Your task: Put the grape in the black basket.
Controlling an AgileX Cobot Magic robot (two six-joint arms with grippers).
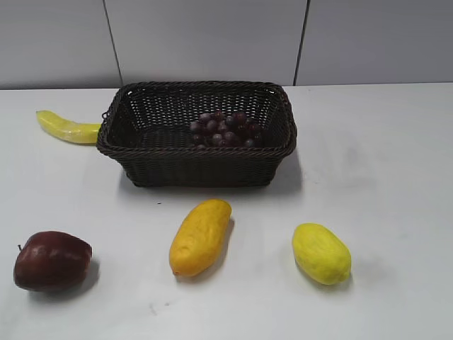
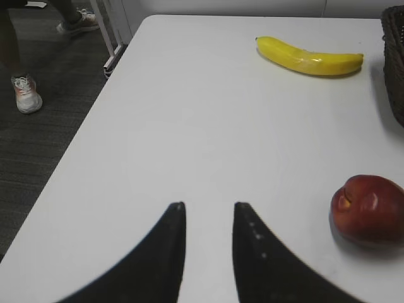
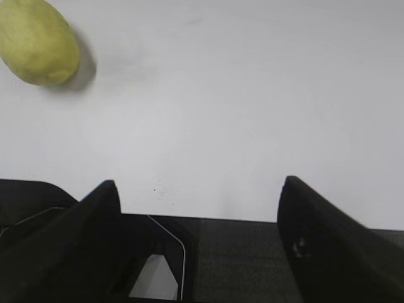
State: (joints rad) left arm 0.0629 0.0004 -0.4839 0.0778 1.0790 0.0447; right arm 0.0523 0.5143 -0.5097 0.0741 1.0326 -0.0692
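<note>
The grape [image 1: 225, 129], a bunch of small dark purple-red berries, lies inside the black basket [image 1: 198, 170], toward its right half. The basket is woven wicker and stands at the back middle of the white table; its edge shows at the right border of the left wrist view [image 2: 396, 69]. Neither gripper shows in the exterior view. My left gripper [image 2: 208, 205] is open and empty above bare table, left of the apple. My right gripper [image 3: 199, 183] is wide open and empty, at the table's edge.
A dark red apple [image 1: 52, 261] [image 2: 369, 208] lies front left. A banana [image 1: 67, 127] [image 2: 309, 57] lies left of the basket. An orange-yellow fruit [image 1: 200, 236] and a yellow fruit [image 1: 321, 253] [image 3: 38, 41] lie in front. The table's left edge [image 2: 95, 126] drops to the floor.
</note>
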